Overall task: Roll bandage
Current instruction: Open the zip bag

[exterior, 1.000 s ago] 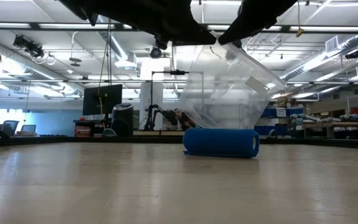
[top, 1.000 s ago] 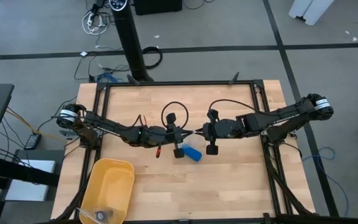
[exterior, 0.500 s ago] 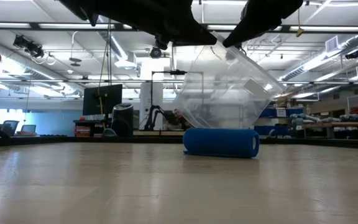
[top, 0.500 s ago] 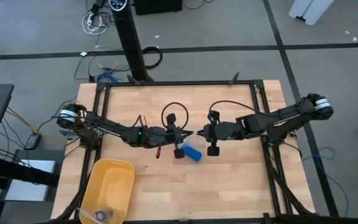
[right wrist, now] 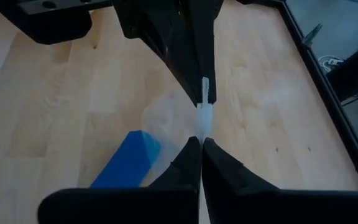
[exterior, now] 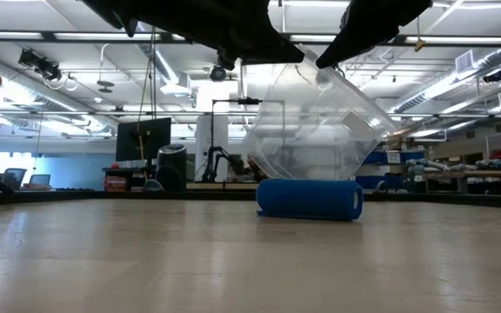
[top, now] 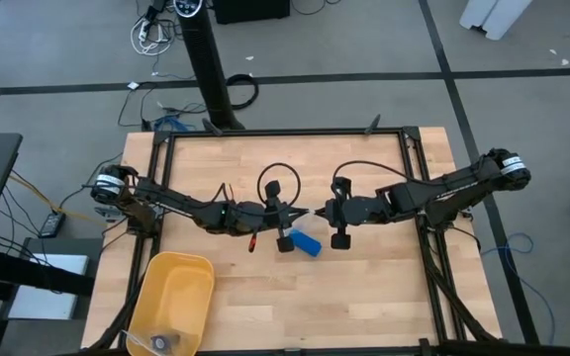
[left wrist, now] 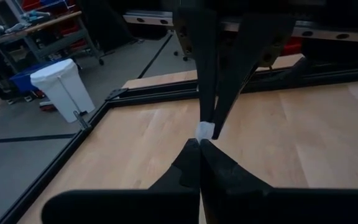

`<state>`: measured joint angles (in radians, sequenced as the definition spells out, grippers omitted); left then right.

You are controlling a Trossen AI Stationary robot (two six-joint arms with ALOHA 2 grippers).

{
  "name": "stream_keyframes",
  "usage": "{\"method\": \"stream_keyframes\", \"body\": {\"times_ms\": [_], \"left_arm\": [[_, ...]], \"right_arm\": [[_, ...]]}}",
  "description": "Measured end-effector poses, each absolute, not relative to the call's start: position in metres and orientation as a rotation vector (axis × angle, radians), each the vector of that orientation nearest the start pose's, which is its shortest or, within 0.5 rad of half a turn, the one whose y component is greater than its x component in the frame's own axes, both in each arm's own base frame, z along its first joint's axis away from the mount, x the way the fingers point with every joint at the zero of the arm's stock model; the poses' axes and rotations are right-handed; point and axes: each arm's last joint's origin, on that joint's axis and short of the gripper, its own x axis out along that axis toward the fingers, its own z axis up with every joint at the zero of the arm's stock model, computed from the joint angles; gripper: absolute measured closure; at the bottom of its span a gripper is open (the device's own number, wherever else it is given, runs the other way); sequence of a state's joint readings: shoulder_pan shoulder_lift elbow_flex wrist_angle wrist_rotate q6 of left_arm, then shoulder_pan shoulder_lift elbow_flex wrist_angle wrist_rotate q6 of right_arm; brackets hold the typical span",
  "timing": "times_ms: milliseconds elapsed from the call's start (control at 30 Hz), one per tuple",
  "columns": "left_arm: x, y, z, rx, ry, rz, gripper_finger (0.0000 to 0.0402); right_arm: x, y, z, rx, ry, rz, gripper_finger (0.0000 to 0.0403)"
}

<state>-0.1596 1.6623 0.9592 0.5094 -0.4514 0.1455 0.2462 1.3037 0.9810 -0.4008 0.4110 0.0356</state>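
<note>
In the low view both arms are cut off by the top edge. The clear bag point(exterior: 316, 130) blurs the room behind it. Seen from above, the bag veils part of the bandage point(top: 307, 244), and the yellow bin point(top: 171, 302) runs past the bottom edge.

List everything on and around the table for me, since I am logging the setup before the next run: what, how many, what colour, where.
bandage: one, bright blue, rolled into a short cylinder, lying on the table near its middle, under the bag.
plastic bag: one, clear, hanging above the bandage, its top pinched between both tools.
bin: one, yellow, at the table's near-left corner, a small dark item inside.
table: one, light wood with a black frame.
left tool: one, dark, shut on the plastic bag, over the table's middle.
right tool: one, dark, shut on the plastic bag, facing the left tool tip to tip.
</note>
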Motion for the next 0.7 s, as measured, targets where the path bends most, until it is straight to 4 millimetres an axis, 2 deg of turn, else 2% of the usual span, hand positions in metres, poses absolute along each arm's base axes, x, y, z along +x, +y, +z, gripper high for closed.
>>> {"method": "stream_keyframes", "body": {"times_ms": [133, 267, 433, 567, 700], "left_arm": [[0.359, -0.045, 0.237, 0.203, 0.206, 0.286, 0.0401], [0.359, -0.045, 0.237, 0.203, 0.206, 0.285, 0.0401], [0.359, -0.046, 0.237, 0.201, 0.204, 0.247, 0.0401], [0.359, -0.046, 0.237, 0.197, 0.198, 0.236, 0.0401], [0.359, -0.046, 0.237, 0.196, 0.197, 0.235, 0.0401]], "right_arm": [[0.260, 0.057, 0.273, -0.218, 0.710, -0.197, 0.0371], [0.256, 0.056, 0.285, -0.171, 0.637, -0.217, 0.0329], [0.261, 0.056, 0.289, -0.158, 0.579, -0.217, 0.0284], [0.267, 0.053, 0.287, -0.155, 0.576, -0.182, 0.0270], [0.271, 0.050, 0.285, -0.150, 0.577, -0.167, 0.0274]]}}
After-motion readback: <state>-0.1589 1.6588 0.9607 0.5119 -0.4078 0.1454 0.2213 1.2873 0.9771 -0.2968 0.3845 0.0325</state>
